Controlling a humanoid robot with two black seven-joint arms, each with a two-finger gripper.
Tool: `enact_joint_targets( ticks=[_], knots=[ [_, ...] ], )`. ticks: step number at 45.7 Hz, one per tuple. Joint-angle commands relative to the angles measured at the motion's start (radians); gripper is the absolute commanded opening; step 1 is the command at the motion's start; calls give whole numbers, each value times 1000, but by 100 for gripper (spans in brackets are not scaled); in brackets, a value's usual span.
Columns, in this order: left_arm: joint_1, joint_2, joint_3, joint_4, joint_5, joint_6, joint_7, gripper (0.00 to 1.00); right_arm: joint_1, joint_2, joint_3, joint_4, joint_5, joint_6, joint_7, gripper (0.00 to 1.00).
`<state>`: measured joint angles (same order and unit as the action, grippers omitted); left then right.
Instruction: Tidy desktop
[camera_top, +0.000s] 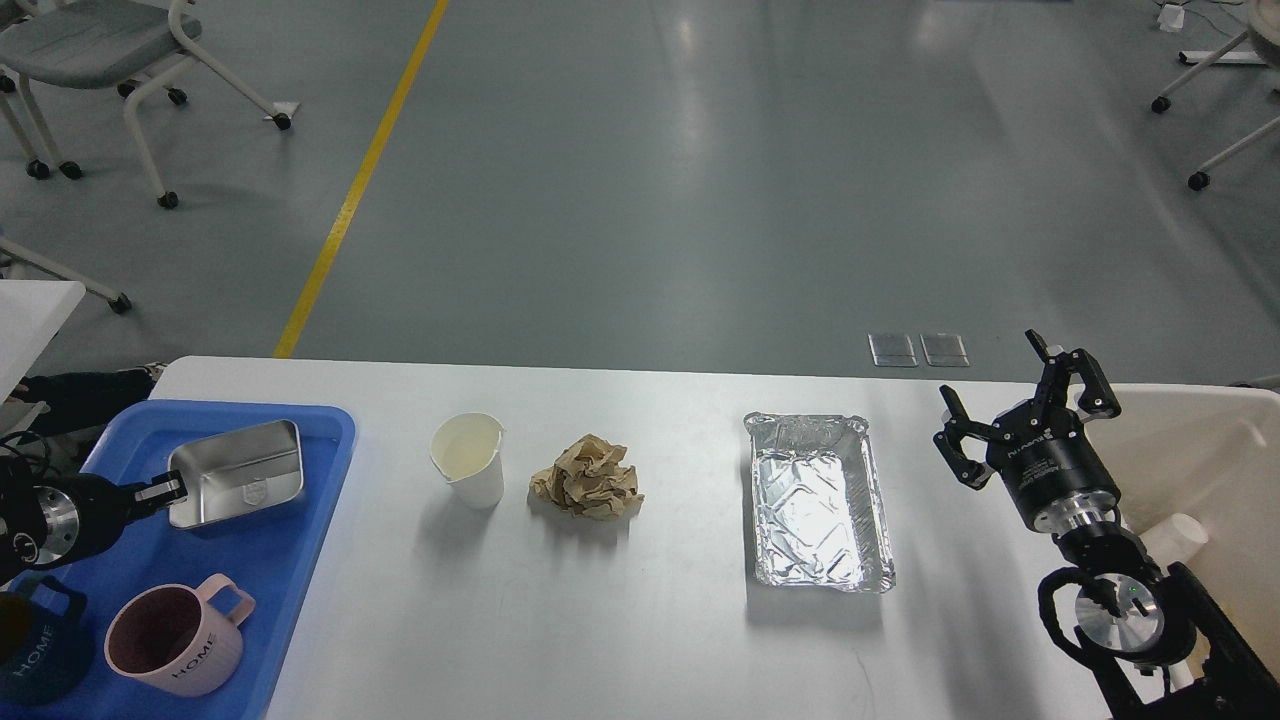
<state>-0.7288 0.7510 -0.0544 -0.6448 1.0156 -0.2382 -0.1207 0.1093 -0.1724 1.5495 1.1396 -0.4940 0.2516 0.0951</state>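
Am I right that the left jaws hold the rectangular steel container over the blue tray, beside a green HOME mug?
Not quite. The head view shows the mug beside the rectangular steel container is pink, not green. The left gripper does hold that container over the blue plastic tray.

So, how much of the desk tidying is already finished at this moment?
Done: two mugs sit in the blue tray. In hand: the left gripper holds the steel box in that tray. Left on the desktop: paper cup, crumpled paper, foil tray. The right gripper is open.
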Motion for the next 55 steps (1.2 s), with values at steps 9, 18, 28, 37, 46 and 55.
enact_joint_targets(
  ticks=[9,18,28,37,46,55],
  knots=[
    [0,-2,-1,-1,-86,11,-2,83,1,-1,0,0,0,0,0,100],
    [-7,10,-122,-3,-349,-18,-13,96,1,-1,0,0,0,0,0,100],
    [-8,100,-333,-18,-632,-130,-16,96,3,-2,-2,5,0,-2,0,100],
    [38,70,-521,-18,-802,-139,-27,96,4,-6,-6,6,-27,-2,0,100],
    [140,-41,-806,-117,-970,-101,-45,96,12,-13,-94,9,-146,-2,0,100],
    [307,-114,-969,-326,-963,-3,-48,96,15,-127,-138,9,-218,5,-2,100]
  ],
)
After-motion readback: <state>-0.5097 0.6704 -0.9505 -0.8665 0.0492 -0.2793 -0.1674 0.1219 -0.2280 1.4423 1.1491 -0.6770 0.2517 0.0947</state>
